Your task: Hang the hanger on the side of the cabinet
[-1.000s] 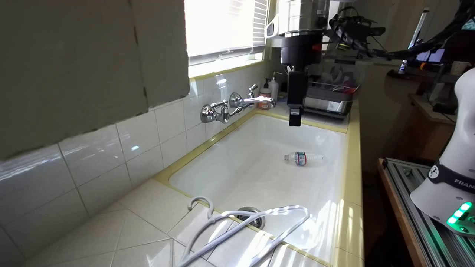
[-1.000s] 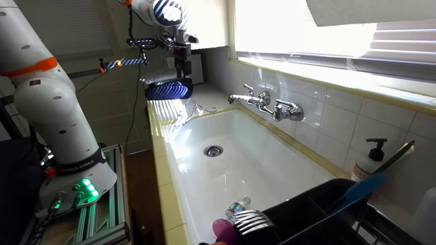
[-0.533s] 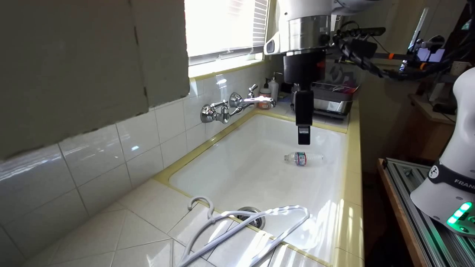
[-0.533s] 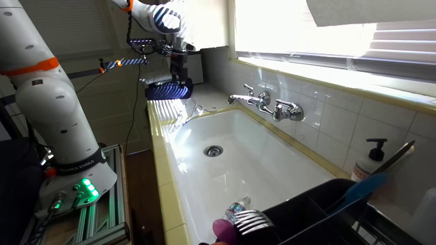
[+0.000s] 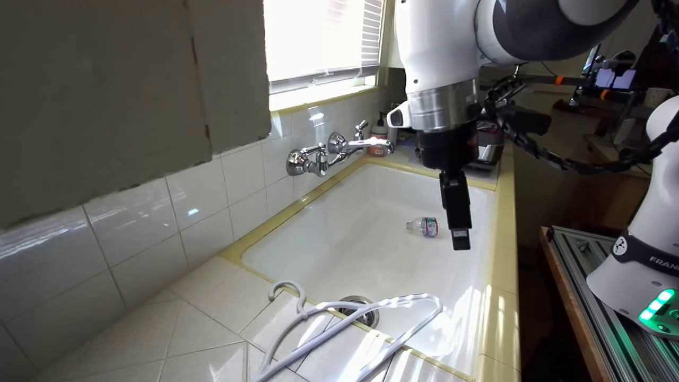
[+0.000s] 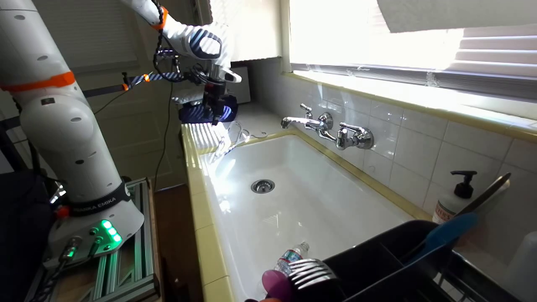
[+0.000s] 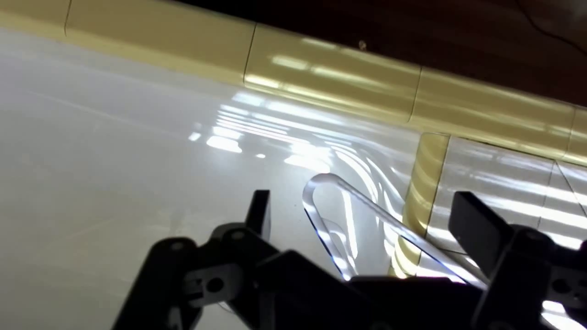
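The white hanger (image 5: 331, 333) lies on the tiled counter at the sink's drain end, its hook toward the tiled wall and one looped end reaching over the sink. In an exterior view the hanger (image 6: 241, 135) is small and glared. My gripper (image 5: 460, 241) is above the sink, higher than the hanger and apart from it, pointing down at a slight tilt. In the wrist view my gripper (image 7: 360, 201) is open and empty, with the hanger's loop (image 7: 373, 209) showing between the fingers, farther down. The cabinet (image 5: 106, 95) is the large panel at upper left, also bright beside the window (image 6: 254, 29).
A plastic bottle (image 5: 428, 227) lies in the white sink (image 5: 339, 249). A chrome tap (image 5: 366, 143) juts from the wall. A dish rack with utensils (image 6: 377, 260) stands at the opposite end. A dark blue-striped object (image 6: 201, 112) sits on the counter behind the hanger.
My gripper has come down and moved toward the counter end where the hanger lies, and it has tilted slightly. The hanger and the bottle have not moved.
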You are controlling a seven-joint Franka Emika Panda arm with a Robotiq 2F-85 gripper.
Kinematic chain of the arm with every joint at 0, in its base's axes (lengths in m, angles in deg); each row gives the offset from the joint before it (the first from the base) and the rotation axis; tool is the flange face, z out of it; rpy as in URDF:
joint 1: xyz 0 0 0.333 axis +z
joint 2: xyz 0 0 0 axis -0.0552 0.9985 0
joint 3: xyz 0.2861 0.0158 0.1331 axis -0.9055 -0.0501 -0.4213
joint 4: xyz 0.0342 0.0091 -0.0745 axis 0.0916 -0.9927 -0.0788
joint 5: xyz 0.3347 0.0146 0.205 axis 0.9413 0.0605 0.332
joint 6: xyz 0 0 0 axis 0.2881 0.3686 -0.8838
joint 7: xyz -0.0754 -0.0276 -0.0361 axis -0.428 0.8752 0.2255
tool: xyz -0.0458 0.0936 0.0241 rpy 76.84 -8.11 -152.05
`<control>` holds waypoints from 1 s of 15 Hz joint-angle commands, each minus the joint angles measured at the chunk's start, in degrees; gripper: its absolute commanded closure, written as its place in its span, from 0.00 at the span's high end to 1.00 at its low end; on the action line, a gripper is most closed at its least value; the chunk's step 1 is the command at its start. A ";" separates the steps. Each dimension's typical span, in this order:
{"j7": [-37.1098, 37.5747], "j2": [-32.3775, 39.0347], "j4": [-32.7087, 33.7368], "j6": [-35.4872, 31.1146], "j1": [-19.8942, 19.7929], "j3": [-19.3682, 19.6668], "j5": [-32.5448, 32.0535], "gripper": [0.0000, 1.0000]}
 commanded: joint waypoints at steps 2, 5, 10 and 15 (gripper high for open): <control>0.06 1.18 -0.68 -0.45 0.24 0.29 -0.14 1.00; 0.06 2.09 -0.79 -0.95 0.25 0.32 -0.15 1.00; 2.37 5.52 -0.18 -0.99 0.22 0.33 0.05 1.00; -0.14 9.64 0.14 -1.84 0.26 0.54 2.30 1.00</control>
